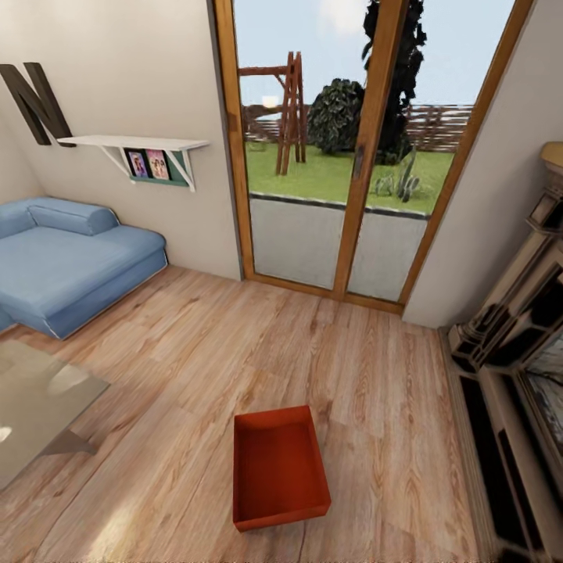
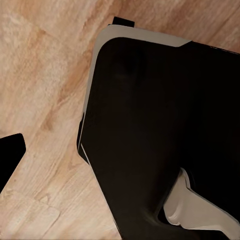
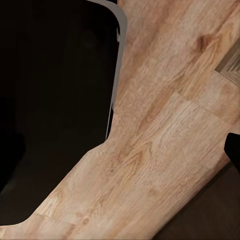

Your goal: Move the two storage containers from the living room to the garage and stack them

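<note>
One orange-red storage container sits empty and lidless on the light wood planks of the living room, low in the head view and just right of centre. In the left wrist view a dark fingertip pokes in at the frame's edge over the planks, beside the robot's black base. The right wrist view likewise has a dark fingertip at its edge, over bare planks. Nothing lies between the fingers of either gripper. The garage is out of view.
A blue sofa fills the left side and a glass table stands at the lower left. Wood-framed glass doors are straight ahead. A dark wooden fireplace surround lines the right wall.
</note>
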You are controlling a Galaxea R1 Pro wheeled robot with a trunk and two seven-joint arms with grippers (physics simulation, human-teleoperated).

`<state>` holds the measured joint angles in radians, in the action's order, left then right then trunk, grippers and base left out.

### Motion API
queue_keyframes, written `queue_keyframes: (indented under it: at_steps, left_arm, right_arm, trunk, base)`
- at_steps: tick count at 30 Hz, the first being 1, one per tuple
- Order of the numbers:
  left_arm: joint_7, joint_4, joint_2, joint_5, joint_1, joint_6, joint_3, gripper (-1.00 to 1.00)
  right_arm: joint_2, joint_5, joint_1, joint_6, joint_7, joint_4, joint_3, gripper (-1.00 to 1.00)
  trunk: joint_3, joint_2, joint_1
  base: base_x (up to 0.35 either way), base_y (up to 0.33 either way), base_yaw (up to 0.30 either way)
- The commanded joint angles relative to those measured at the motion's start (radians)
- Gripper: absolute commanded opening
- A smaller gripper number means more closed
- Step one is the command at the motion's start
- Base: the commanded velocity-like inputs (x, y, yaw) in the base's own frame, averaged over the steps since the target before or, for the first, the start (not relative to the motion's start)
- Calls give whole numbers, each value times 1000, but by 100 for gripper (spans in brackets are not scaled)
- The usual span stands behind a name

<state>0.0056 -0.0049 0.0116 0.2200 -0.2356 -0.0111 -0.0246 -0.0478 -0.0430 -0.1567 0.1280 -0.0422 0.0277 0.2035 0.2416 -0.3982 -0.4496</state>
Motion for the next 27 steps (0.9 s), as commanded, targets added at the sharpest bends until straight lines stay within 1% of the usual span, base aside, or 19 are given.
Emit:
queue_keyframes:
  at_steps: [1,27]
  left_arm:
    - [1,0,0,4,-1,-1,-2,100]
    - [1,0,-1,4,-1,-1,-2,100]
  right_arm:
    - [0,-4,-1,5,-2,3,8,100]
    - [0,-5,-1,5,-2,3,7,100]
  trunk:
    - [3,-2,0]
    - [46,-2,0]
  base:
    - [0,0,0]
    - [0,0,0]
